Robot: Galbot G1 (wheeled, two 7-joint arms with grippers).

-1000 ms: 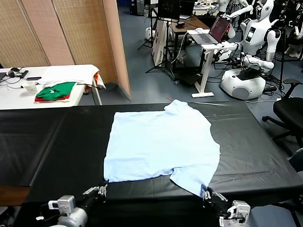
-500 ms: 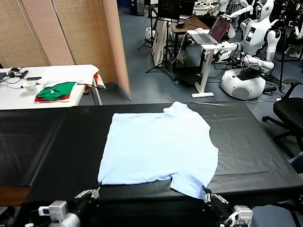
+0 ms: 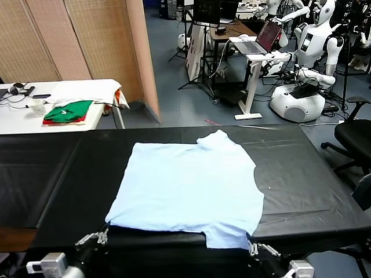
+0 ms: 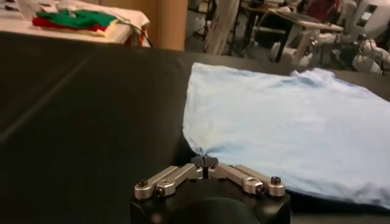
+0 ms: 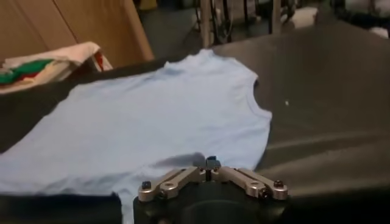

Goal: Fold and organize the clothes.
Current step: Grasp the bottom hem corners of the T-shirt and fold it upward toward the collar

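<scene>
T-shirt (image 3: 188,188): pale blue; spread out, near edge held up | both grippers pinching near corners

T-shirt (image 3: 188,188): thin soft cloth, matt, lightly rippled. Table cover (image 3: 301,174): black sheet, smooth, slight sheen, creased. Left gripper (image 4: 204,163), right gripper (image 5: 211,163): bare brushed-metal links, black housing.

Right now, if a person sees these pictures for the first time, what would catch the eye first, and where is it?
The eye goes first to the pale blue T-shirt, spread out over the middle of the black table, its near edge held up. Next come the two end effectors at the table's near edge: the left end effector is shut on the shirt's near left corner and the right end effector on its near right corner. Far left, green and red folded garments lie on a white table.
</scene>
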